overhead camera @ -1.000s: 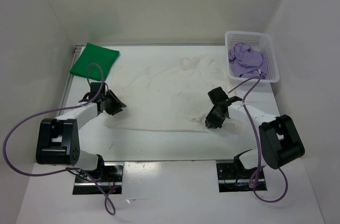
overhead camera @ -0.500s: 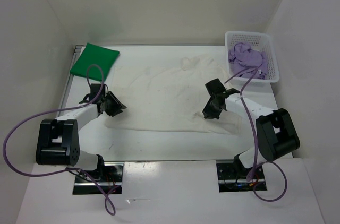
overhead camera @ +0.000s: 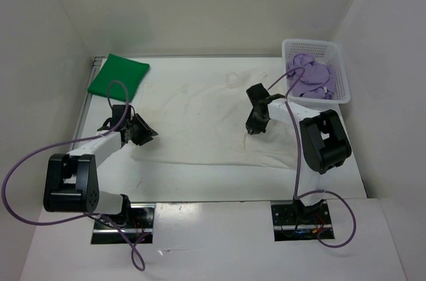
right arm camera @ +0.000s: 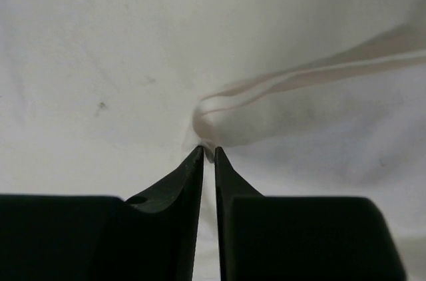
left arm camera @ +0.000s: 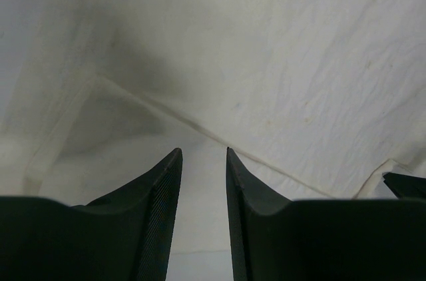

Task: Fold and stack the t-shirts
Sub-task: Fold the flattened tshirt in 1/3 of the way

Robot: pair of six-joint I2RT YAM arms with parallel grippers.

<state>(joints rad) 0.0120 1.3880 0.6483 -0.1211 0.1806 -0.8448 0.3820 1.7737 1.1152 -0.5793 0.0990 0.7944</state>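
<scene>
The white-cream t-shirt lies spread over the middle of the table. It fills the left wrist view and the right wrist view. My right gripper is shut on a small raised fold of it, on the shirt's right part. My left gripper is at the shirt's left edge, its jaws a narrow gap apart with a seam just ahead of the tips. The green t-shirt lies folded at the back left. The purple t-shirt is bunched in the basket.
The white lattice basket stands at the back right corner. White walls close in the table on three sides. Purple cables loop from both arms over the near table edge.
My right gripper has moved back and to the left, pulling the pinched fold of the white-cream shirt with it. The left gripper has stayed in place.
</scene>
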